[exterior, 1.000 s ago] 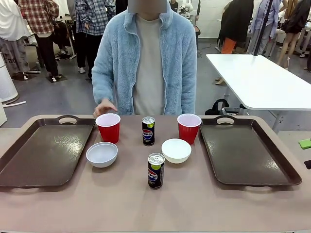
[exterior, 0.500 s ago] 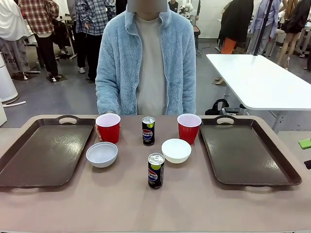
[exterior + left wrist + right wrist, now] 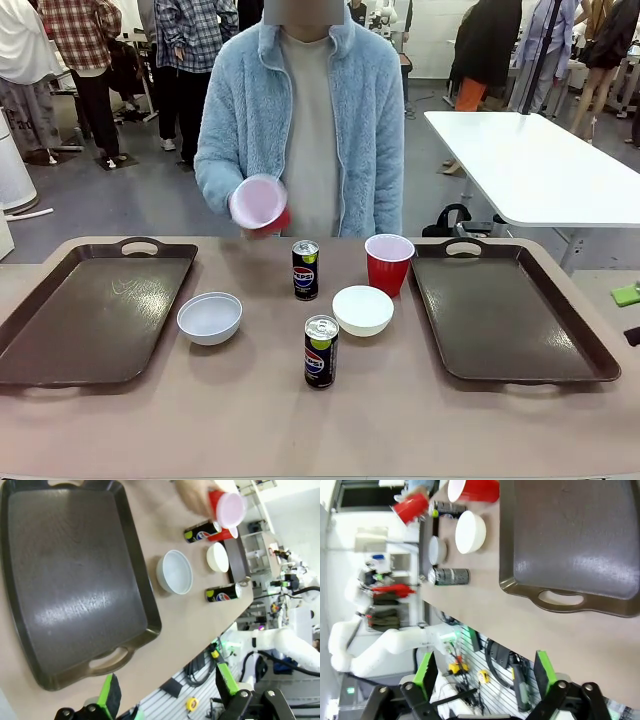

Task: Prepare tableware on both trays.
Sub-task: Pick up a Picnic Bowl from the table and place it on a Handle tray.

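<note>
Left gripper (image 3: 165,692): bottom edge of the left wrist view, jaws apart, nothing between the green pads. Right gripper (image 3: 485,675): bottom edge of the right wrist view, jaws likewise apart and empty.

Front view, bottom to top:
- Tan matte table (image 3: 260,425).
- Lower centre: near Pepsi can (image 3: 321,351), upright, long axis vertical, silver top up.
- Behind it, either side: left bowl (image 3: 210,318) and right bowl (image 3: 362,309). Both shallow, round, white, mouths up, neither touching the can.
- Lower left and lower right: left tray (image 3: 90,310) and right tray (image 3: 510,315). Dark brown, glossy, raised rims, cut-out handles, long axes running near-to-far. Cans and bowls stand between them.
- Centre: far Pepsi can (image 3: 305,270), upright, logo facing the camera.
- Right of it: standing red cup (image 3: 389,263), mouth up, white inside, just beside the right tray's far corner.
- Upper centre: lifted red cup (image 3: 259,204), off the table in the person's hand (image 3: 192,494), tilted so its mouth faces the camera, slightly blurred, in front of a light blue fleece jacket (image 3: 245,110).
</note>
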Available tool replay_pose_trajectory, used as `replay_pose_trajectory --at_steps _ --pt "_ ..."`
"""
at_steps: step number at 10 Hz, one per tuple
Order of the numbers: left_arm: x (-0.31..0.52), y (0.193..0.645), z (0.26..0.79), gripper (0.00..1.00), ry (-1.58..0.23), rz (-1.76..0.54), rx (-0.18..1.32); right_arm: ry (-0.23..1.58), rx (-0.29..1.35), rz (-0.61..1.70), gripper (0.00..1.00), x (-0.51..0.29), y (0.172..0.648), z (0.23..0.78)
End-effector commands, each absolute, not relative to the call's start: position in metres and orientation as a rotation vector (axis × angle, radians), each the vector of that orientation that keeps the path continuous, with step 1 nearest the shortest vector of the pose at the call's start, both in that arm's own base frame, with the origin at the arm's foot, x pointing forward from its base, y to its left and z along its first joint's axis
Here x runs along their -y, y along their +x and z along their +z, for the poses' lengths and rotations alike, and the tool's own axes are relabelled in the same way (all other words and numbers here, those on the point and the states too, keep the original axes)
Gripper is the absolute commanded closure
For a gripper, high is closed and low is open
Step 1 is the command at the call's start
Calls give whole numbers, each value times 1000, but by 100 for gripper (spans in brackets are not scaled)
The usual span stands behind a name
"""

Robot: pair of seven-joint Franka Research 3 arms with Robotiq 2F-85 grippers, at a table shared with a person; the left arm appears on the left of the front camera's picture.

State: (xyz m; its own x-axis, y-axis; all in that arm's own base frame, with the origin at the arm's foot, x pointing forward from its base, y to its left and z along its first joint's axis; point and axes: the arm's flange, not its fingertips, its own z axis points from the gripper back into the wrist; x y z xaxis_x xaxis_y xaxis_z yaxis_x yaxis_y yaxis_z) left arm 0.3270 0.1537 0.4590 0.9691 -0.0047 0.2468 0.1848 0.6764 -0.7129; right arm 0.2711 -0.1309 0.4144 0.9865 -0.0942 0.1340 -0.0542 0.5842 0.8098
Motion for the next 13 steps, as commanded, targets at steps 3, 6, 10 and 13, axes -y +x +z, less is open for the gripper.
replay_pose_trajectory --at_steps 3,6,10,13 --pt "-155 328 459 0 -830 -103 245 521 33 -20 0 -42 318 441" --pt "-155 328 459 0 -830 -103 245 273 35 -36 0 -151 353 429" --pt "-155 328 459 0 -830 -103 245 158 93 -7 0 -228 370 407" --pt "-155 328 459 0 -830 -103 245 198 81 15 0 -221 351 411"
